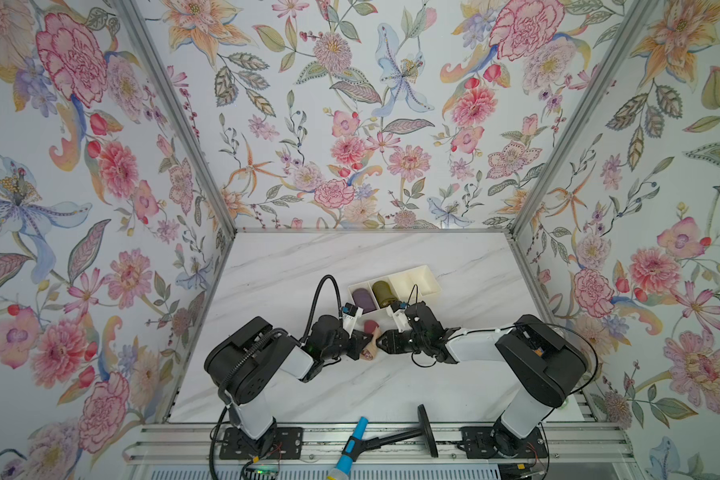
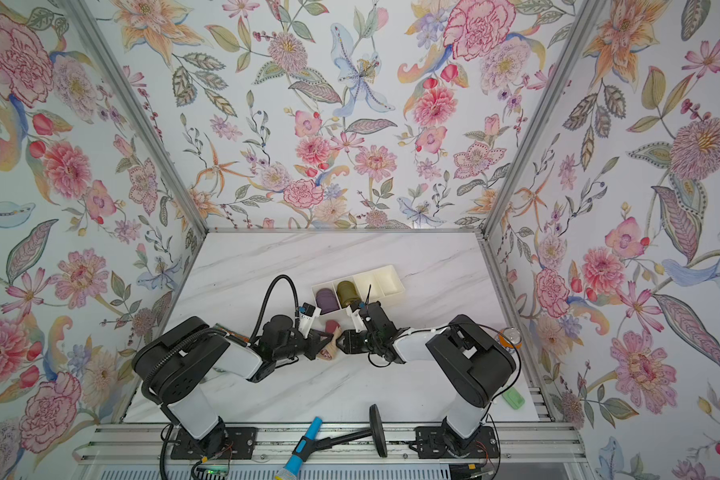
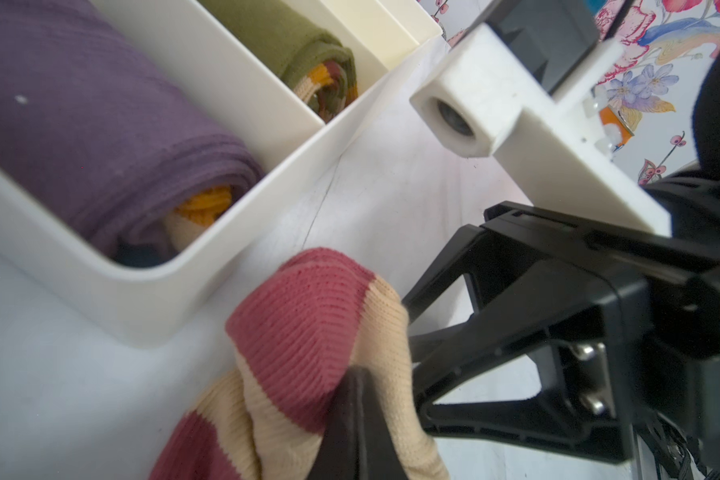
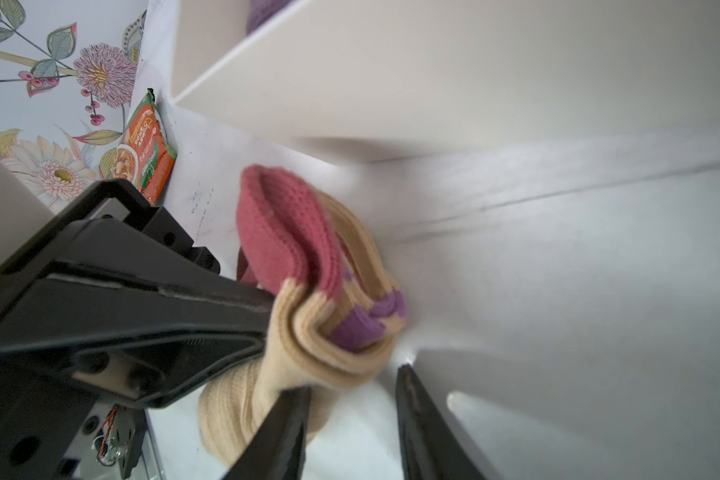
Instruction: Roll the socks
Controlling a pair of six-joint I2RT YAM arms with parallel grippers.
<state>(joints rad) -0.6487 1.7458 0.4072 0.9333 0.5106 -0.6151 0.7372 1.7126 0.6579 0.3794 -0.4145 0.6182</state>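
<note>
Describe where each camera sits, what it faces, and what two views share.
Top view: overhead, facing down on the table; left arm, right arm show.
Top view: beside it, same table, arms.
Left wrist: facing tray and socks; left gripper, shut on them, shows.
Right wrist: facing the socks; open right gripper shows.
Shared: socks in both wrist views.

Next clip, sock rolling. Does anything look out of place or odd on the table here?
Yes. A blue-handled tool lies across the front rail and an orange packet sits at the table edge; neither belongs to sock rolling. The socks are a loose bundle pinched in the left gripper.
</note>
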